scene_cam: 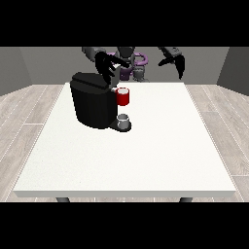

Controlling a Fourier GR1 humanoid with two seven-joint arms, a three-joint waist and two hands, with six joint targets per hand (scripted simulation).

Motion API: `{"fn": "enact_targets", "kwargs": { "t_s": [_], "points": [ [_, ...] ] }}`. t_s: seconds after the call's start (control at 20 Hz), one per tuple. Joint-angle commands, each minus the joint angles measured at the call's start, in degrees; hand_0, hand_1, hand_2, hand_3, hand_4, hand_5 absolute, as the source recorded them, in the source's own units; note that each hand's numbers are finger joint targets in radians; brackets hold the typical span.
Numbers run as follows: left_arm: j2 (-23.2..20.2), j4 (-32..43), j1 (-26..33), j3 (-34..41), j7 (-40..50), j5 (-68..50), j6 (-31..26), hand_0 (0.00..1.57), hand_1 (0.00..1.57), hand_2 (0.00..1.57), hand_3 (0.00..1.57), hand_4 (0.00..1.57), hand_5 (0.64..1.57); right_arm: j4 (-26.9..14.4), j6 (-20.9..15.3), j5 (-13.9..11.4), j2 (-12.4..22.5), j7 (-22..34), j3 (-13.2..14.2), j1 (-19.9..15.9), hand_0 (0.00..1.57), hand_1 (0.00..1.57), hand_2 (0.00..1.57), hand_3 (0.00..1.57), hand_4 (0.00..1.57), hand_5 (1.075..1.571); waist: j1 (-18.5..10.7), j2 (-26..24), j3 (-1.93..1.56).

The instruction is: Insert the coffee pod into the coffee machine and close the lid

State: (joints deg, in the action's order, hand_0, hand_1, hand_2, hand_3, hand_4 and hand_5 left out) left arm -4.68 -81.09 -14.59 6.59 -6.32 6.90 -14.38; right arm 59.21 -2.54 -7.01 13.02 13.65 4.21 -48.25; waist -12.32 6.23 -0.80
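Note:
The black coffee machine (pixel 92 104) stands on the white table (pixel 146 155), left of the middle. At its front right is a red pod holder (pixel 123 97), and below that a small grey cup (pixel 124 120) sits on the machine's base. The hand at the view's left (pixel 108 67) hovers just above the machine's top rear edge, fingers spread and pointing down towards the lid (pixel 90 80). I cannot make out a separate coffee pod. The hand at the view's right (pixel 176 62) hangs raised behind the table's far edge with relaxed fingers, holding nothing.
The robot's torso (pixel 132 65) is behind the table's far edge. Grey walls and a wood floor surround the table.

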Motion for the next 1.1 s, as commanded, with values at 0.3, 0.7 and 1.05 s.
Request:
{"fn": "enact_targets", "kwargs": {
  "t_s": [0.3, 0.7, 1.05],
  "points": [
    [-1.1, 0.5, -4.0, -0.8, -2.3, -0.5, -2.3, 0.00, 0.00, 0.00, 0.00, 0.40, 1.571, 3.9, 0.1, -2.5, -1.2, -0.3, -2.6, -8.9, 0.00, 0.00, 0.00, 0.00, 0.16, 1.571, -8.9, 4.4, 0.80],
    [1.0, 0.2, -7.3, -3.2, -1.2, -0.6, -2.9, 0.00, 0.00, 0.00, 0.00, 0.37, 1.571, 8.8, 0.6, -3.6, 1.8, 6.1, -1.2, -11.1, 0.00, 0.00, 0.00, 0.00, 0.00, 1.571, -14.6, 7.0, 0.77],
    [0.9, 0.9, -11.1, -3.3, -1.7, -1.7, -4.4, 0.00, 0.00, 0.00, 0.00, 0.25, 1.571, 11.2, 1.9, -5.1, 5.2, 6.2, 0.8, -11.9, 0.00, 0.00, 0.00, 0.00, 0.00, 1.571, -17.7, 11.3, 0.73]
  ]
}}
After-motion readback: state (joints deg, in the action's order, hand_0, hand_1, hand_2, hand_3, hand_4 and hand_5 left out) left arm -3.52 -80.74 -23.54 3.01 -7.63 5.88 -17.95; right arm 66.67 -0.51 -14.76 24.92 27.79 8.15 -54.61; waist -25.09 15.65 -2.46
